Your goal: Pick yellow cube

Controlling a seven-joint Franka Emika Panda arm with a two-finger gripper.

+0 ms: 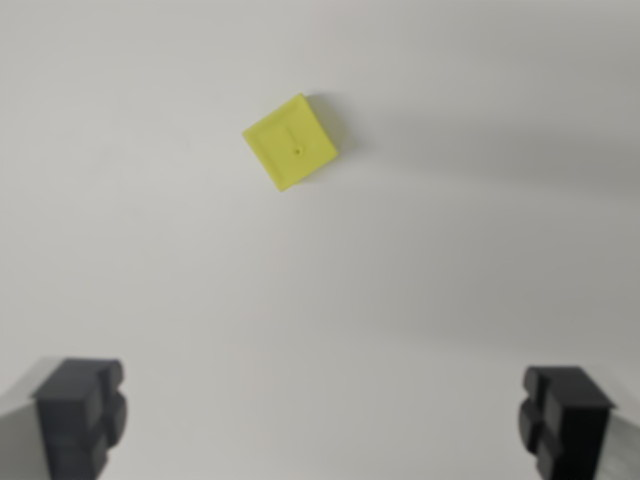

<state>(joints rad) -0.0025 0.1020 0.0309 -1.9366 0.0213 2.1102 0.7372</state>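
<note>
Currently the cube (291, 142) is sitting on a plain white worktop (320, 300), in the upper middle of the wrist view, slightly toward the wrist view's left of centre. No worktop edges or corners are showing, so I can't place it against them. It's lying flat, rotated so its corners point roughly up, down and to either side, a diamond stance. Top face is looking square, so no clear long axis. A faint line and a small dot are showing on the top face. Its shadow is falling toward the wrist view's right.

Gripper (325, 420) is hanging wide open, holding nothing. The two dark fingers are showing at the bottom corners of the view, one at the wrist view's left (80, 415), one at the right (565, 420), well apart from each other. Cube is well clear of both, not between them, nothing touching it.

No containers are showing.
</note>
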